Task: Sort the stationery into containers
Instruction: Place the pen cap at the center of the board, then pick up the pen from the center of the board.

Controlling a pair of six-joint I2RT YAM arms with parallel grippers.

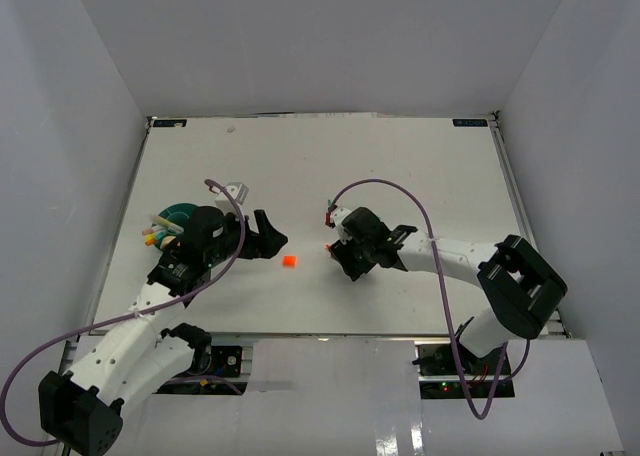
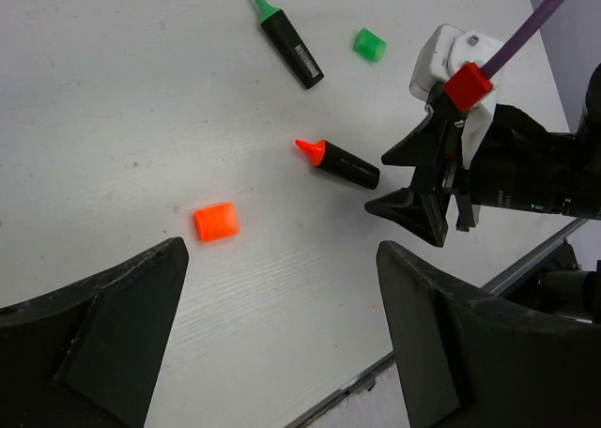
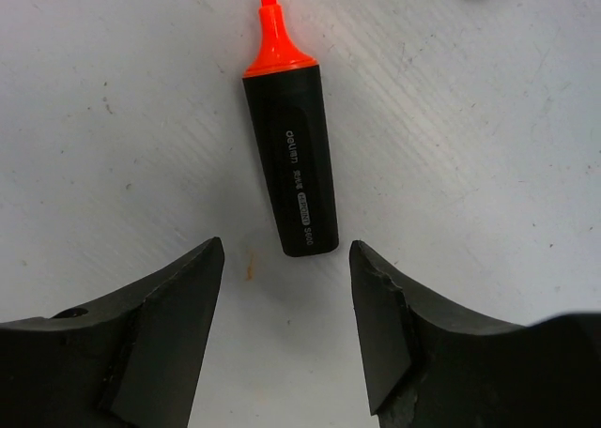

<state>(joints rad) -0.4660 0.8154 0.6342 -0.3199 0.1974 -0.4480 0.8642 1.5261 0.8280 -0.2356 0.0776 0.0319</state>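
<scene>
I'm working over a white table (image 1: pixel 400 176) boxed in by plain pale walls (image 1: pixel 300 36) on three sides. Up close the top is showing fine streaks and little specks, plus a small orange smudge (image 3: pixel 249 264) by the marker's butt end.

My left claw (image 1: pixel 268 238) is hanging wide open with nothing in it. The orange cap (image 2: pixel 216 221) is lying alone on the bare surface just ahead of it, between my two claws.

My right claw (image 3: pixel 286 297) is gaping too, gripping nothing. The blunt end of the orange marker (image 3: pixel 293 156) is sitting right at the mouth of the gap, and the jaws aren't touching it. That marker is lying flat and uncapped, tip pointing away from my fingers.

Farther off, the green marker (image 2: pixel 288 40) is lying uncapped as well, with the green cap (image 2: pixel 370 44) near it but apart.

The teal tub (image 1: pixel 180 214) is sitting toward the table's left edge, half hidden behind my left arm, with a few pens (image 1: pixel 158 238) sticking out of it.
</scene>
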